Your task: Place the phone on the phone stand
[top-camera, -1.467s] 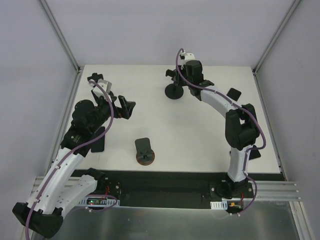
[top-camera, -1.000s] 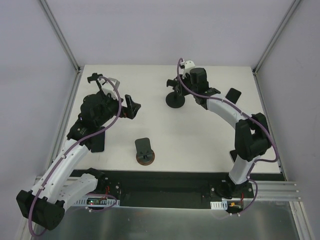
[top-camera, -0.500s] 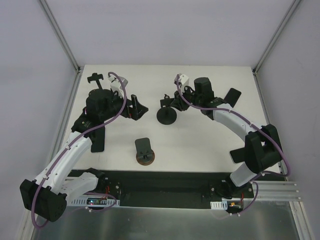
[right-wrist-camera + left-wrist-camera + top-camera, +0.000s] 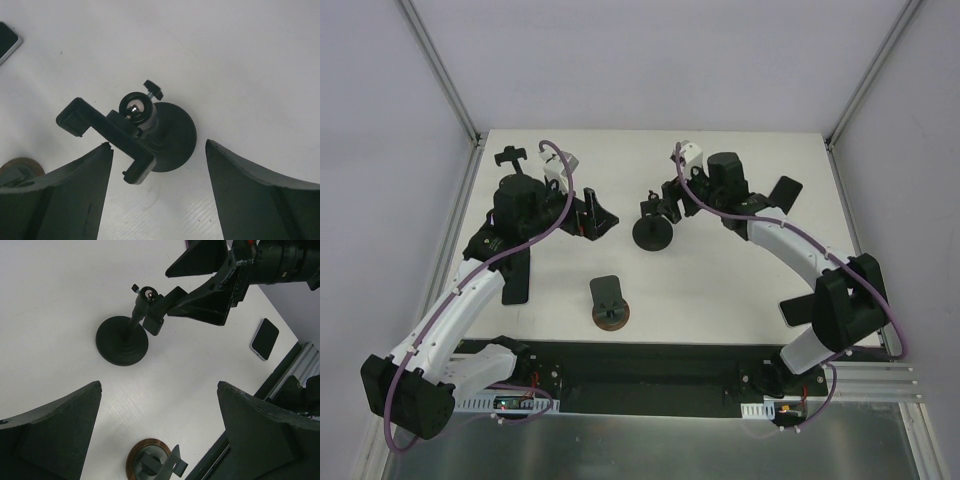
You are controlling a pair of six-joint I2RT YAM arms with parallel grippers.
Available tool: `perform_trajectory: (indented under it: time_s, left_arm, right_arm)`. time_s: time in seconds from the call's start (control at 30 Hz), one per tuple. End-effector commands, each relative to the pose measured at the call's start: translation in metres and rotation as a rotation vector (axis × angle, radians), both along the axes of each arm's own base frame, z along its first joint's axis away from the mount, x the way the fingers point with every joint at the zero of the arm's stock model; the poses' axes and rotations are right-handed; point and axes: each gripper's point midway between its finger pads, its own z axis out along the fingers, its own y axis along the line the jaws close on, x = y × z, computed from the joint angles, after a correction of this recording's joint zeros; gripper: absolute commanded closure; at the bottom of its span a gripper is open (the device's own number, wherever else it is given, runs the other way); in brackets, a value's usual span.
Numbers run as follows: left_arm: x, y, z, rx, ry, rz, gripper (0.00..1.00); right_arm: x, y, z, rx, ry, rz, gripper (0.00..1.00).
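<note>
Phones number three, and all of them lie on the white table (image 4: 740,280), none on a stand. The first phone (image 4: 516,279) lies at the left side, partly under the left arm. The second phone (image 4: 785,190) lies at the far right, just beyond the right arm's forearm. The third phone (image 4: 264,338) lies near the front edge on the right, close to the right arm's upright link.

Stands also number three. The black stand (image 4: 652,233) has a round black base near the middle of the table, a short post with a shiny ball head (image 4: 134,109) and a clamp bar (image 4: 107,132) jutting off to one side. The wood-based stand (image 4: 611,312) sits nearer the front, well apart from the black one, with nothing on its cradle. The third stand (image 4: 509,157), small and black, is at the far left corner.

The left gripper (image 4: 158,384) hangs above the table beside the black stand, its fingers spread wide and holding nothing. The right gripper (image 4: 157,146) hovers right over the black stand, its fingers also spread wide with the base between them in the wrist view. The clamp bar's end is close to one finger, and contact cannot be made out; nothing is held.
</note>
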Motion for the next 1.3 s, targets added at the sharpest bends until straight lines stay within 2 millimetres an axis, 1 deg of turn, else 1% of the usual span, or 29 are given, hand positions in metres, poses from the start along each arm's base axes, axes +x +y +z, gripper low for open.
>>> perform_trajectory:
  time_s: [0.0,0.1,0.13,0.17,0.23,0.3,0.33,0.4,0.47,0.53,0.57,0.6,0.67,0.7,0.77,0.8,0.83,0.87,0.9,0.93,0.97,1.0,1.03,1.1,1.13,1.17,1.2,1.23,1.27]
  left_arm:
    - [-0.002,0.000,0.027,-0.021,-0.072,-0.008,0.02]
    - [-0.002,0.000,0.027,-0.019,-0.072,-0.007,0.02]
    - [-0.003,0.000,0.027,-0.019,-0.069,-0.006,0.02]
    - [-0.003,0.000,0.028,-0.021,-0.069,-0.006,0.02]
    - [-0.004,-0.001,0.029,-0.024,-0.066,-0.012,0.02]
    - [-0.005,-0.001,0.030,-0.024,-0.069,-0.013,0.02]
    - [-0.005,0.001,0.032,-0.024,-0.074,-0.005,0.02]
    - [-0.003,0.006,0.033,-0.013,-0.083,0.029,0.03]
    - [-0.004,0.011,0.038,-0.006,-0.112,0.055,0.02]
    - [-0.003,0.016,0.039,0.004,-0.129,0.079,0.02]
    - [-0.003,0.018,0.040,0.009,-0.137,0.085,0.02]
    - [-0.003,0.019,0.040,0.012,-0.137,0.089,0.02]
    - [-0.001,0.019,0.038,0.013,-0.131,0.094,0.02]
    - [-0.001,0.018,0.039,0.011,-0.132,0.091,0.02]
    - [-0.002,0.016,0.036,0.008,-0.113,0.080,0.03]
    - [-0.002,0.015,0.036,0.004,-0.108,0.076,0.03]
    - [-0.002,0.013,0.036,0.001,-0.104,0.070,0.03]
    - [-0.002,0.012,0.035,-0.002,-0.098,0.062,0.03]
    - [-0.003,0.011,0.035,-0.006,-0.092,0.057,0.03]
    - [-0.003,0.010,0.035,-0.009,-0.089,0.055,0.03]
    - [-0.003,0.009,0.035,-0.011,-0.085,0.051,0.03]
    - [-0.003,0.009,0.034,-0.013,-0.080,0.046,0.03]
    - [-0.003,0.008,0.035,-0.014,-0.081,0.044,0.03]
    - [-0.002,0.008,0.031,-0.008,-0.070,0.047,0.03]
    - [-0.001,0.008,0.030,-0.007,-0.069,0.048,0.03]
    - [0.000,0.007,0.028,-0.006,-0.062,0.047,0.03]
    - [0.000,0.007,0.029,-0.008,-0.061,0.041,0.03]
    - [0.000,0.006,0.028,-0.007,-0.058,0.040,0.03]
    - [0.001,0.006,0.026,-0.005,-0.053,0.040,0.03]
  right_arm:
    - [0.018,-0.022,0.084,0.110,-0.151,-0.221,0.19]
    - [0.020,-0.044,0.107,0.152,-0.197,-0.355,0.09]
    - [0.022,-0.054,0.106,0.155,-0.197,-0.409,0.04]
    - [0.027,-0.074,0.114,0.171,-0.209,-0.536,0.02]
    - [0.031,-0.094,0.114,0.188,-0.195,-0.629,0.01]
    - [0.027,-0.096,0.115,0.203,-0.177,-0.617,0.01]
    - [0.023,-0.091,0.118,0.207,-0.183,-0.579,0.01]
    - [0.011,-0.066,0.124,0.219,-0.187,-0.435,0.01]
    - [0.009,-0.058,0.128,0.224,-0.186,-0.403,0.01]
    - [0.014,-0.064,0.126,0.234,-0.164,-0.476,0.01]
    - [0.026,-0.090,0.120,0.194,-0.171,-0.647,0.01]
    - [0.031,-0.102,0.124,0.233,-0.156,-0.753,0.01]
    - [0.035,-0.136,0.106,0.175,-0.118,-0.956,0.03]
    - [0.040,-0.153,0.105,0.179,-0.106,-1.025,0.04]
    - [0.043,-0.169,0.086,0.201,-0.015,-1.114,0.04]
    - [0.048,-0.188,0.079,0.211,0.014,-1.175,0.04]
    - [0.051,-0.195,0.073,0.253,0.053,-1.221,0.04]
    - [0.052,-0.205,0.058,0.230,0.094,-1.266,0.04]
    - [0.056,-0.225,0.051,0.235,0.119,-1.329,0.04]
    - [0.062,-0.231,0.054,0.245,0.127,-1.347,0.04]
    - [0.065,-0.240,0.033,0.191,0.180,-1.391,0.04]
    - [0.071,-0.256,0.031,0.180,0.187,-1.447,0.04]
    - [0.080,-0.263,0.023,0.122,0.231,-1.489,0.04]
    - [0.091,-0.284,0.018,0.077,0.272,-1.584,0.04]
    - [0.084,-0.290,-0.021,-0.068,0.390,-1.617,0.04]
    - [0.105,-0.291,0.004,-0.033,0.362,-1.627,0.04]
    - [0.109,-0.295,-0.004,-0.072,0.396,-1.635,0.04]
    - [0.110,-0.296,-0.032,-0.173,0.477,-1.629,0.04]
    - [0.125,-0.293,-0.023,-0.137,0.472,-1.611,0.04]
